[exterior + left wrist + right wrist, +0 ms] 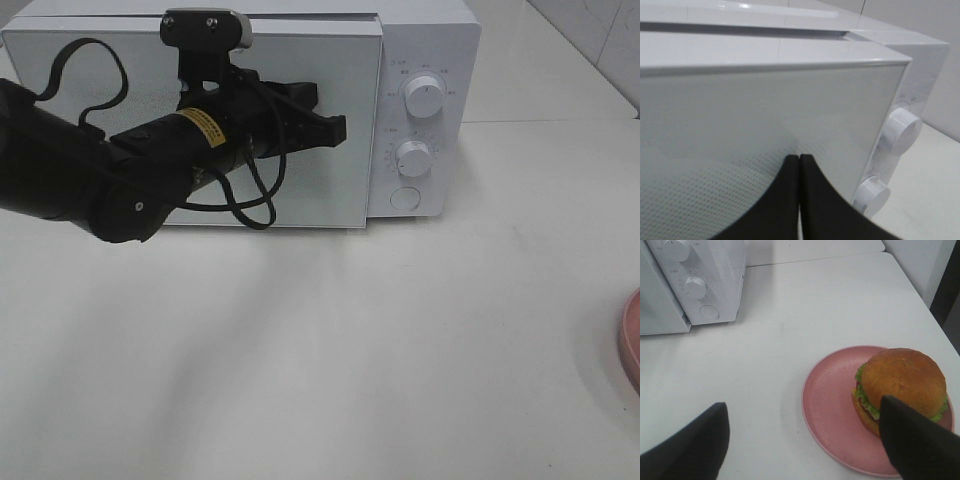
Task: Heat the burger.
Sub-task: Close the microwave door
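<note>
The microwave [300, 110] is a white box with a smooth, glossy door whose window carries a fine dot grid; beside the door stand two round white knobs [425, 97] above a round button [404, 198], ringed by small print too tiny for me to read. My left fingers [335, 127] are black, curved and pressed together, empty, held in front of the microwave door; a yellow label [203, 125] on that arm has writing I cannot make out. My right fingers [800, 440] are dark, matte and spread wide, holding nothing, above the white surface [790, 330]. Only my right wrist view shows the burger [900, 390]: domed golden-brown bun, frilled green lettuce, sitting on a round pink plate [830, 405], well apart from the microwave. The high view catches just the plate's rim.
</note>
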Controlling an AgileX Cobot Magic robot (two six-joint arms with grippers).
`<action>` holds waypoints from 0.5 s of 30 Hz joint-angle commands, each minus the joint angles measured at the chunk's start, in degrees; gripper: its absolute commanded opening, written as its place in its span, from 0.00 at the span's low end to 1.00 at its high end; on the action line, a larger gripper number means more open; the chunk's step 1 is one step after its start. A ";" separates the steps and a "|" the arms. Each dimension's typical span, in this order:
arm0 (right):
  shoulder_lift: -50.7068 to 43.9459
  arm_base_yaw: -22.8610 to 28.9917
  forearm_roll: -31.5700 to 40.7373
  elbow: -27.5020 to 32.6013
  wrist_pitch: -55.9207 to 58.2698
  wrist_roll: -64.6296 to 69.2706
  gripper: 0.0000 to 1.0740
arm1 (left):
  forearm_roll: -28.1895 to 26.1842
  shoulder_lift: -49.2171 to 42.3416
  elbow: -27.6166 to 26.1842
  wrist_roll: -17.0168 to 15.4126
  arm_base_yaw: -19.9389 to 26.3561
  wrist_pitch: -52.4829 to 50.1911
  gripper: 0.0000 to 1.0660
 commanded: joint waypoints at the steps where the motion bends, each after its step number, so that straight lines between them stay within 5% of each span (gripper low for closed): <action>1: -1.43 -0.23 -0.11 0.11 -0.69 -0.86 0.71 | -1.83 1.55 -3.61 0.34 -0.23 1.15 0.00; 15: -1.43 -0.23 -0.11 0.11 -0.69 -0.86 0.71 | -3.09 6.47 -12.43 1.03 0.06 4.30 0.00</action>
